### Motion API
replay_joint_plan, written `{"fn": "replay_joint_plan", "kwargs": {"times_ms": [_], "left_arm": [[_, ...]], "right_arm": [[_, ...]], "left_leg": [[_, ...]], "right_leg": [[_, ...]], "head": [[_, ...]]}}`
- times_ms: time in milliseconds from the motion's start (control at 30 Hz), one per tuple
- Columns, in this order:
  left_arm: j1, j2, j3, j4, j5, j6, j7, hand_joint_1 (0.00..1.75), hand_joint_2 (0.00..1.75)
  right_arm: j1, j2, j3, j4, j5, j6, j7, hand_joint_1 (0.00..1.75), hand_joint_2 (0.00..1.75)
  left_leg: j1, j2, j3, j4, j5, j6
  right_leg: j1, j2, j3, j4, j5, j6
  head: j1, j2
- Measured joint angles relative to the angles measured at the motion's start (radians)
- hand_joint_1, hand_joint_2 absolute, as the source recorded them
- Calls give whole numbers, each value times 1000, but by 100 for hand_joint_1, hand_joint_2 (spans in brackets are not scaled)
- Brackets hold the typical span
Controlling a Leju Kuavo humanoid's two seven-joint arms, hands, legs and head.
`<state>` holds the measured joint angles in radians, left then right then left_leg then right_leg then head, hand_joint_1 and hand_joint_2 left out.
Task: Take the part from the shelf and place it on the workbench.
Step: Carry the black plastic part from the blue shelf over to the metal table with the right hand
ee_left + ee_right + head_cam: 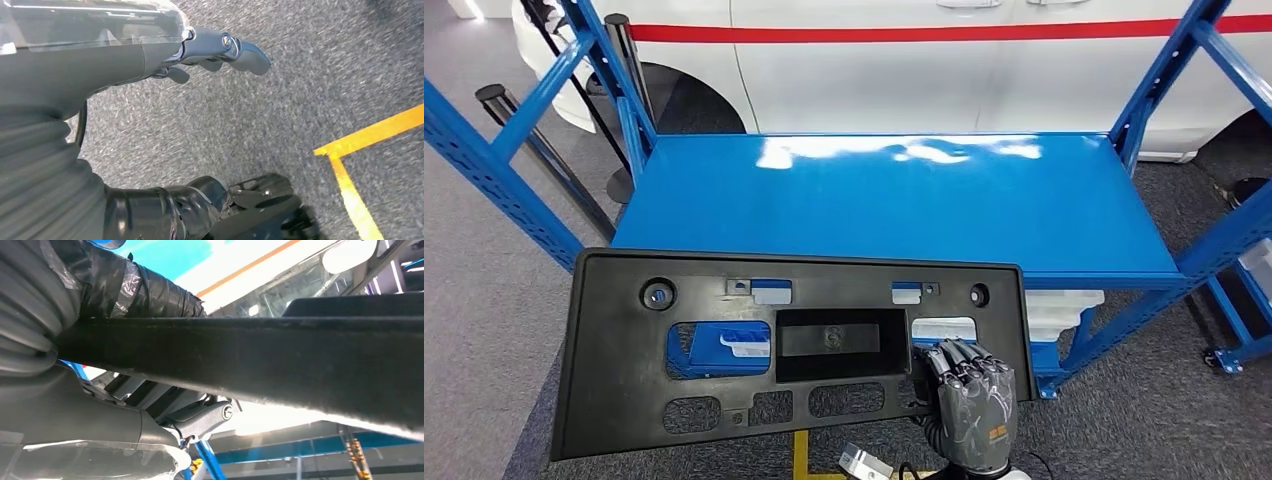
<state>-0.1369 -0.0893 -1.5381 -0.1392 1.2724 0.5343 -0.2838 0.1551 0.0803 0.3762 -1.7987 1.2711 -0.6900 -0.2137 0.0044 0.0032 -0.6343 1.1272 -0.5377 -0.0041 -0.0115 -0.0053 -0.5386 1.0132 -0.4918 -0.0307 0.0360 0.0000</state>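
Right hand (969, 400) grips black part (724, 340) (flat, wide).

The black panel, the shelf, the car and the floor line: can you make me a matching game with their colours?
Things:
1. panel
2. shelf
3. car
4. floor line

Colours:
A. white with a red stripe
B. yellow
C. black
D. blue

Pairs: 1-C, 2-D, 3-A, 4-B.

The right hand holds the panel in front of the shelf. The left hand hangs over the grey floor, holding nothing.
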Motion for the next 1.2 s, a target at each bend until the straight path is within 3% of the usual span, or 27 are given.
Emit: {"fn": "replay_joint_plan", "kwargs": {"times_ms": [67,100,133,200,267,300,400,467,567,600,633,667,733,800,933,1000,1067,1100,1133,1167,1200], "left_arm": [[1,0,0,0,1,0,1,0,175],[1,0,0,0,2,0,1,0,175],[2,0,0,0,3,0,1,0,175],[1,0,0,0,3,0,1,0,175],[0,1,-1,0,3,0,2,0,175],[0,1,-1,0,3,0,2,0,175],[0,1,-2,0,4,0,2,0,175],[-1,0,-2,0,5,1,2,0,175],[-1,1,-2,0,5,2,2,0,175],[0,1,-2,0,5,2,2,0,175],[0,1,-2,0,5,2,2,0,175],[1,1,-3,0,5,2,2,0,175],[0,0,-3,0,5,2,2,0,175],[0,0,-4,0,5,1,2,0,175],[0,0,-5,0,5,1,2,0,175],[1,0,-5,0,5,1,2,0,175],[1,0,-5,0,5,1,2,0,175],[2,0,-5,0,6,1,2,0,175],[2,0,-5,0,6,1,2,0,175],[3,0,-5,0,6,1,2,0,175],[3,0,-5,0,6,1,2,0,175]], "right_arm": [[5,2,-2,0,-2,0,-3,175,175],[8,2,-3,0,-2,0,-4,175,175],[10,2,-4,0,-2,0,-5,175,175],[14,3,-6,0,-3,0,-7,175,175],[15,6,-7,0,-5,0,-8,175,175],[16,8,-8,0,-5,0,-9,175,175],[19,10,-10,-2,-9,0,-11,175,175],[22,10,-13,-3,-13,0,-12,175,175],[25,10,-19,-3,-15,0,-15,175,175],[26,10,-21,-2,-15,0,-16,175,175],[27,10,-22,-2,-16,0,-16,175,175],[28,10,-22,-2,-17,0,-17,175,175],[27,10,-23,-2,-20,0,-18,175,175],[28,10,-24,-3,-21,0,-19,175,175],[30,10,-26,-4,-27,0,-20,175,175],[30,11,-27,-4,-32,0,-21,175,175],[31,11,-27,-4,-36,0,-22,175,175],[31,11,-27,-4,-37,0,-22,175,175],[32,11,-27,-3,-38,0,-23,175,175],[32,11,-27,-3,-38,0,-23,175,175],[32,11,-27,-3,-38,0,-23,175,175]], "left_leg": [[5,0,-35,118,-70,-11],[7,0,-38,151,-80,-15],[9,0,-24,149,-71,-17],[13,0,56,37,-22,-18],[10,-2,129,-81,5,-11],[8,-3,142,-110,8,-6],[6,-3,132,-121,20,15],[10,1,123,-128,36,34],[8,5,94,-124,57,47],[7,6,83,-120,63,46],[7,6,72,-115,67,45],[7,6,63,-110,71,44],[6,5,49,-100,76,38],[3,5,41,-93,82,28],[3,4,31,-89,88,4],[7,2,4,-26,30,-7],[8,1,-39,98,-53,-15],[8,1,-52,150,-78,-17],[8,1,-48,168,-85,-18],[8,1,-25,148,-74,-17],[8,1,19,90,-50,-14]], "right_leg": [[0,-1,-19,4,11,-3],[0,-1,-29,7,16,-2],[0,-2,-39,12,20,0],[-1,-1,-54,23,25,5],[0,-1,-65,32,30,14],[0,-1,-68,34,34,19],[0,1,-73,35,44,40],[-1,3,-89,72,7,49],[-3,5,-150,243,-108,56],[-3,5,-157,283,-125,57],[-3,4,-148,288,-123,58],[-4,4,-120,255,-104,58],[-3,5,-34,124,-60,51],[2,5,12,36,-40,41],[3,4,0,23,-18,15],[-1,0,-14,18,-1,0],[1,-2,-35,19,13,-6],[2,-2,-46,20,21,-6],[2,-2,-56,22,27,-5],[3,-2,-66,24,33,-4],[3,-1,-74,26,38,-2]], "head": [[-1,0],[-1,0],[-1,0],[-1,0],[-1,0],[-1,0],[0,0],[0,0],[1,0],[1,0],[1,0],[1,0],[1,0],[1,0],[1,0],[0,0],[0,0],[0,0],[-1,0],[-1,0],[-1,0]]}}
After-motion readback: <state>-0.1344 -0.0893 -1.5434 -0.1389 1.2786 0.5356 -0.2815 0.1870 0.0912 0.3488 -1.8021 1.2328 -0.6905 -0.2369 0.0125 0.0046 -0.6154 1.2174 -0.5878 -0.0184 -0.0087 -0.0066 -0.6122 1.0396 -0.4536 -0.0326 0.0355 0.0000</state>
